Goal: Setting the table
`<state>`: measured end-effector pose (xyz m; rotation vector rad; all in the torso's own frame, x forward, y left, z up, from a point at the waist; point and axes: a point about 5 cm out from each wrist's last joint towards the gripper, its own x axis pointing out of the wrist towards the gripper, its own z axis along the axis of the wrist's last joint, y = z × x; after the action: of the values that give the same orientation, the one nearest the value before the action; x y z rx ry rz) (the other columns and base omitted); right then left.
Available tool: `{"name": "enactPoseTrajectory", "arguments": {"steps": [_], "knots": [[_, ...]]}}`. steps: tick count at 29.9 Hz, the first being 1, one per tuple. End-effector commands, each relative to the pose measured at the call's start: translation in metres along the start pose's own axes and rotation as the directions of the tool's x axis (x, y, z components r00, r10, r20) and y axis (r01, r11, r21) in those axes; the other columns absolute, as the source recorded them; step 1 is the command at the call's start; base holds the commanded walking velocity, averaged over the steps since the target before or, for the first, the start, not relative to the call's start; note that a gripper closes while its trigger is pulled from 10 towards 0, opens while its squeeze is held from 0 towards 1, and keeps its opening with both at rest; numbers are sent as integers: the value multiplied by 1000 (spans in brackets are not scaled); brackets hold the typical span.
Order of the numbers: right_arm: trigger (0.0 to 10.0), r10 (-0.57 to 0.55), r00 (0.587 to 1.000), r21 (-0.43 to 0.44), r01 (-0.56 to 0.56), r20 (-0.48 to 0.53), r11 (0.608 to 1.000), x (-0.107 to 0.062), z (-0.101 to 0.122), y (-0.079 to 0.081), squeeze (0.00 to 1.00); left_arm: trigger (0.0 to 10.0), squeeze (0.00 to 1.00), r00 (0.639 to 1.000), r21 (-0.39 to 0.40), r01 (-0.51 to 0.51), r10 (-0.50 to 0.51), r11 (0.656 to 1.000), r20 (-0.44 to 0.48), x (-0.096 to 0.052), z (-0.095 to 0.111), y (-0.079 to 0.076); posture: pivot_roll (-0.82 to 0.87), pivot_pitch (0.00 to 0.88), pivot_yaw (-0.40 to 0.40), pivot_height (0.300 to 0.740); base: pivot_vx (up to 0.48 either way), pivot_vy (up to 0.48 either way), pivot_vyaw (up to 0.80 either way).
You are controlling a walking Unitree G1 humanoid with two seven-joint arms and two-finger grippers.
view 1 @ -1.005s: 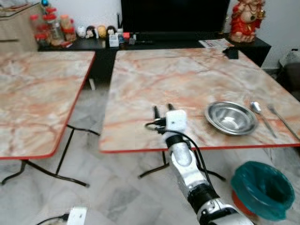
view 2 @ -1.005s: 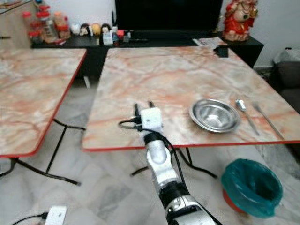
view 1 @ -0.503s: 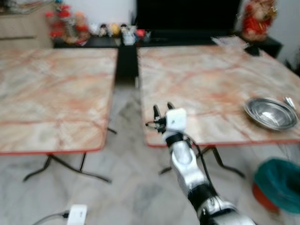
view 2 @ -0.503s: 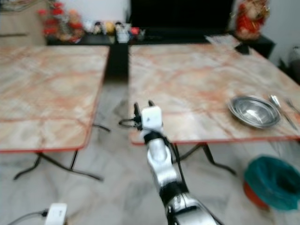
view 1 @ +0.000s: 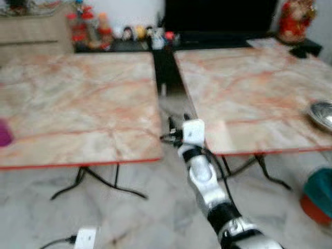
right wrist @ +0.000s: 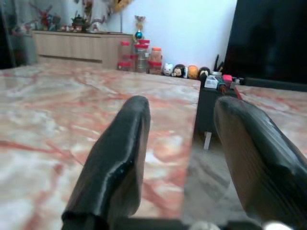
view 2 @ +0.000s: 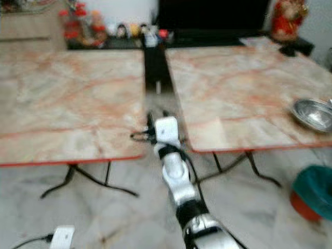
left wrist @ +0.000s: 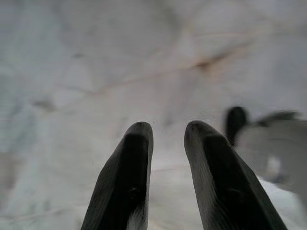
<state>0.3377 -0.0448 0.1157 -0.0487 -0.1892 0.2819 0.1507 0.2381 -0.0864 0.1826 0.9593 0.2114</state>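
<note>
Closest to you, your right gripper (view 1: pixel 178 122) is raised at the end of its silver arm, over the floor gap between two marble-topped tables. Its two black fingers (right wrist: pixel 112 167) stand well apart with nothing between them. Your left gripper (left wrist: pixel 165 132) hangs high above the pale tiled floor (left wrist: pixel 96 62); its fingers sit close together with a narrow gap, nothing held, and the white housing of that wrist shows at the bottom of the head view.

Just beyond the right gripper's fingertips, the near corner of the left table (view 1: pixel 78 104) lies on the left-finger side, and the near corner of the right table (view 1: pixel 244 88) on the right-finger side. Both tops are pinkish marble with red edging on folding black legs. A small magenta thing (view 1: pixel 4 133) sits on the left table, at the left edge of the head view; the blur hides what it is.

Well off to the right-finger side, near the right table's front edge, lies the steel bowl (view 2: pixel 313 114), apart from either gripper. Below it on the floor stands a bin (view 2: pixel 314 193) lined with a teal bag.

Farther ahead, past the gap, a low black cabinet (right wrist: pixel 268 82) carries small figurines and red-lidded jars (right wrist: pixel 139 56), with a dark screen (right wrist: pixel 273 38) above and a red statue (view 2: pixel 287 19) at the right end.
</note>
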Motion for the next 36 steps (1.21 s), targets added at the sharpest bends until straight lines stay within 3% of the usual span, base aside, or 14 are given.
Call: {"name": "enactPoseTrajectory", "arguments": {"steps": [1, 5, 15, 22, 36], "knots": [[10000, -4, 1000, 32, 3, 19, 999, 5, 7, 6, 0, 10000, 0, 1000, -14, 10, -10, 1000, -3, 0, 1, -7, 68, 0, 4, 727, 0, 480, 0], [10000, 8, 1000, 0, -8, 20, 1000, 6, 8, 7, 0, 10000, 0, 1000, -13, 10, -10, 1000, -3, 0, 2, -6, 67, 0, 6, 727, 0, 480, 0], [10000, 12, 1000, -3, -11, 14, 1000, 5, 6, 6, 0, 10000, 0, 1000, -16, 5, -5, 1000, -2, 1, 3, -6, 71, 0, 6, 727, 0, 480, 769], [10000, 4, 1000, -2, -4, 8, 1000, 5, 5, 4, 0, 10000, 0, 1000, -14, 4, -4, 1000, -1, 1, 4, -6, 69, 0, 10, 727, 0, 480, 0], [10000, -109, 993, -29, 108, -49, 994, -12, -15, -26, 0, 10000, 0, 1000, -8, 3, -3, 1000, 8, 1, 4, -5, 74, 0, 6, 727, 0, 0, 0]]}}
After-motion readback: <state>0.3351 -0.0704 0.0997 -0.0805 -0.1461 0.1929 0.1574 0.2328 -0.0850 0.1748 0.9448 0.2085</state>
